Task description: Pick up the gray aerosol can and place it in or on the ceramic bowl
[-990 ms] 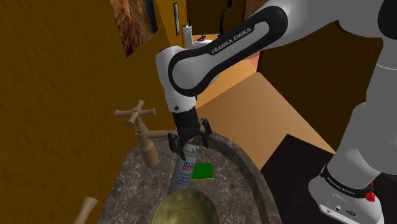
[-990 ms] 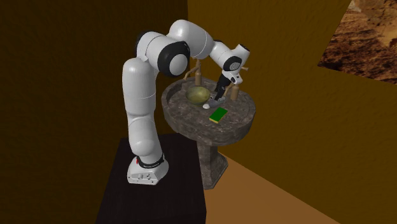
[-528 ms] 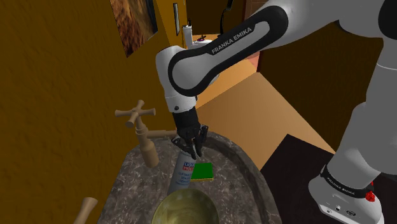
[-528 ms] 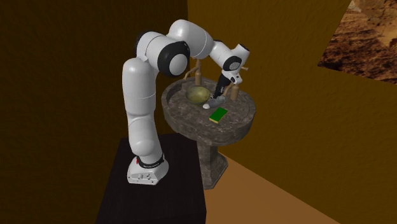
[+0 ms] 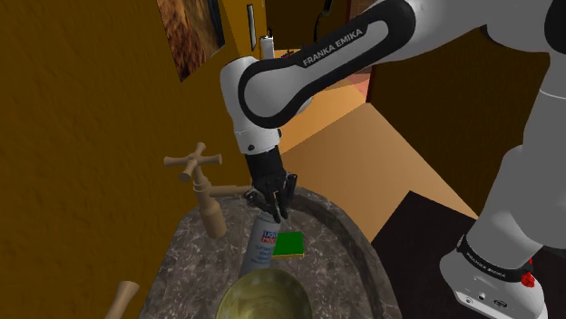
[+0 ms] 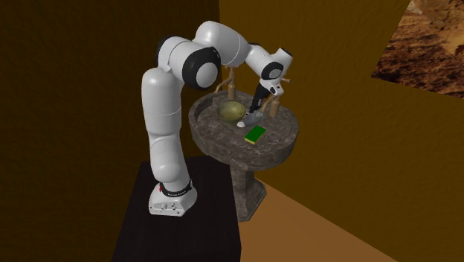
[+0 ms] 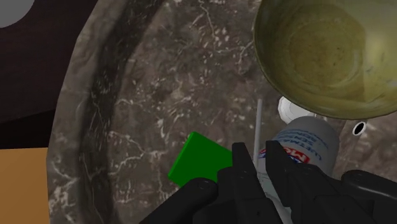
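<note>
The claw (image 5: 275, 210) points down over the stone basin (image 5: 190, 263), its two black fingers drawn close together and clamped on the top end of the aerosol can (image 5: 260, 249). In the wrist view the fingers (image 7: 240, 167) stand almost side by side, with a pale strip of the can's neck showing in the narrow gap between them.

The can is pale grey-white with a blue and red label. It slants from the claw towards the bowl (image 5: 249, 299), and its lower end reaches the bowl's rim. Whether it touches the rim, or rests on the stone, cannot be told.

The bowl is a dull yellow-green and sits at the near end of the basin in the shoulder view. A flat green block (image 5: 290, 244) lies on the stone just beside the can, on the shoulder view's right. A wooden cross-handled tap (image 5: 193, 163) stands at the basin's far left edge, close to the brown wall.
</note>
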Motion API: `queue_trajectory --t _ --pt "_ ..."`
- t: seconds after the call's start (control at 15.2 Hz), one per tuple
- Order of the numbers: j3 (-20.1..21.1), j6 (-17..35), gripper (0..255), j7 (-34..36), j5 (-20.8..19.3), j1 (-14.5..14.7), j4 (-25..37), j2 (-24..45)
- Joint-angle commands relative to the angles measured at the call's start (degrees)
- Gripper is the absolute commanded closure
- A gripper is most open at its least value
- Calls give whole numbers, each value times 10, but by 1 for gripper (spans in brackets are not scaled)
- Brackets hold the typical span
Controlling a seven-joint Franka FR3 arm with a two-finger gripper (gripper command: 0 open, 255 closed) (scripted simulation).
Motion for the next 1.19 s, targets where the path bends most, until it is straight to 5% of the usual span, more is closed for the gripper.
queue_trajectory --t 0.0,0.13,0.2,0.4,1.12 --pt "0 -14 255 1 2 -1 11 -9" --pt "0 -15 255 2 1 -1 13 -7" --pt "0 -15 0 2 1 -1 13 -7" --pt "32 -123 0 229 -232 113 79 52" --pt "26 -75 0 242 -246 118 16 48"
